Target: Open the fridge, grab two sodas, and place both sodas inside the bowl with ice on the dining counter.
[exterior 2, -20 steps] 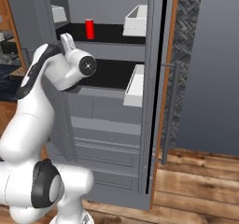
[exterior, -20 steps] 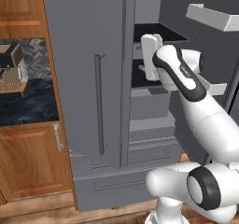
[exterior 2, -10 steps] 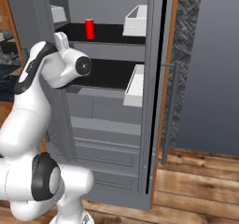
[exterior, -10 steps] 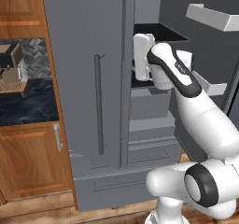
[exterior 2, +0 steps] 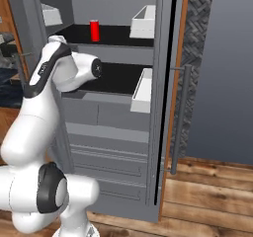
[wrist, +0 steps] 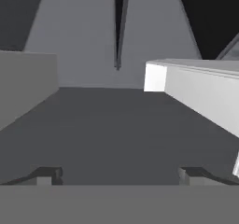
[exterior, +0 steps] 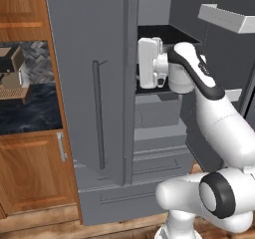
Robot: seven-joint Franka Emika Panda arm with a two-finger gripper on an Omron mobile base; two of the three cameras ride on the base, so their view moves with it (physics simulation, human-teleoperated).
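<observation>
Inside the open right half of the fridge (exterior 2: 118, 83), the arm pushes the left door open from inside. The claw (wrist: 119, 174) is spread wide and holds nothing; in the hand view its two tips stand well apart over a grey inner surface, with a white door bin (wrist: 196, 97) to the right. One soda (exterior 2: 94, 30) stands upright near the front of the upper black shelf, toward its left end. It sits well apart from the arm's wrist. A second can cannot be located. The left door (exterior: 89, 83) is slightly open, its long bar handle (exterior: 98, 114) untouched.

Hazards, as judged from this position: the wrist is near the partly open left door's edge, and a sideways swing could catch it. A fast approach could topple the can.

No brand, label or legible writing is visible on the can or the fridge.
</observation>
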